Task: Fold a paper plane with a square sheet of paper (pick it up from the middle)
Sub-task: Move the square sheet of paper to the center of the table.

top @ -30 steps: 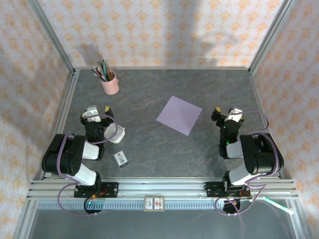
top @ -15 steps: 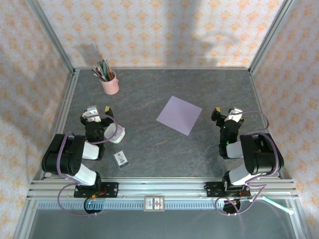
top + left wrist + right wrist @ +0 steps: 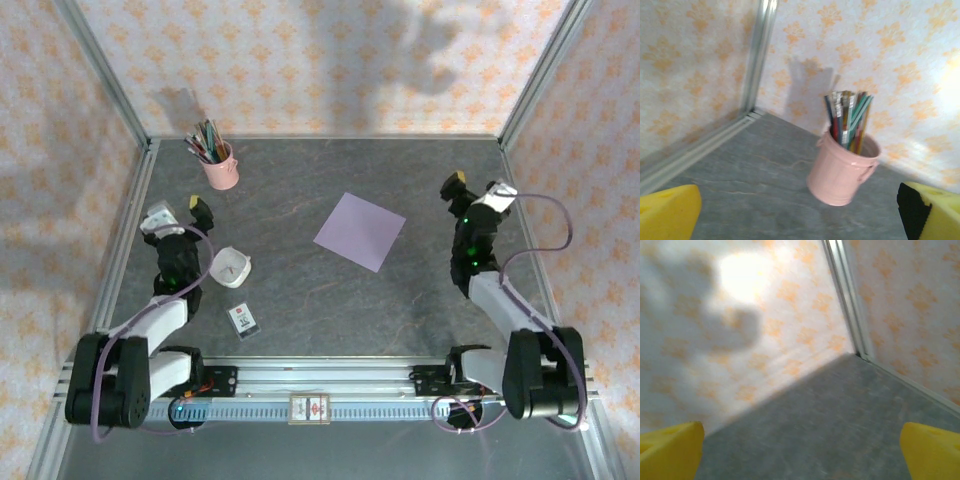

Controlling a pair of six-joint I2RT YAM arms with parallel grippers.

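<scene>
The square sheet of paper lay flat mid-table, turned corner-on, closer to the right gripper — off to its left — than to the left gripper, both spread wide and holding nothing.

A cup of pens stands ahead of the left gripper, bare table between. Ahead of the right gripper, table runs free to the corner walls.

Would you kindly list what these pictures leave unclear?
- Card print: too small, top view.
- Pens in the cup: blurred, left wrist view; uncountable.
- White object near the card: too small to identify, top view.
- Right fingertips: cut off by the bottom edge, right wrist view.
</scene>
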